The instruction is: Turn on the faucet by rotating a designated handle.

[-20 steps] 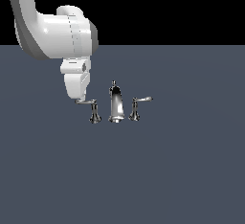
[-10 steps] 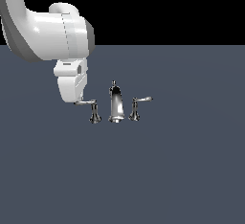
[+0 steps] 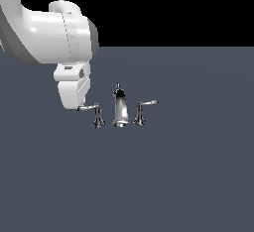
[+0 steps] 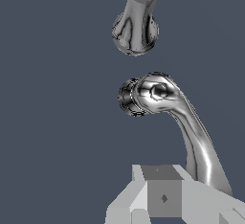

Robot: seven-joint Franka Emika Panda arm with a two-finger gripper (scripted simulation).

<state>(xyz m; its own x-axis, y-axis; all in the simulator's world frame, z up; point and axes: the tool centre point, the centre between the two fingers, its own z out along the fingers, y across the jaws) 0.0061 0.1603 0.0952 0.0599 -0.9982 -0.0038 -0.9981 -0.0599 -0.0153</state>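
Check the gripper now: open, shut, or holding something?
Gripper: cannot be told; its fingertips sit at the end of the handle lever, but the jaws' stance is not visible.

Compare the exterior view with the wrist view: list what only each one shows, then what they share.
Only the exterior view shows the arm's bulky white body, the whole faucet set and the second handle on the exterior view's right. Only the wrist view shows the gripper from close up; whether it is open or shut cannot be told. Both show the gripper close by the tip of the lever, the handle with the long lever, the central spout and the dark grey surface.
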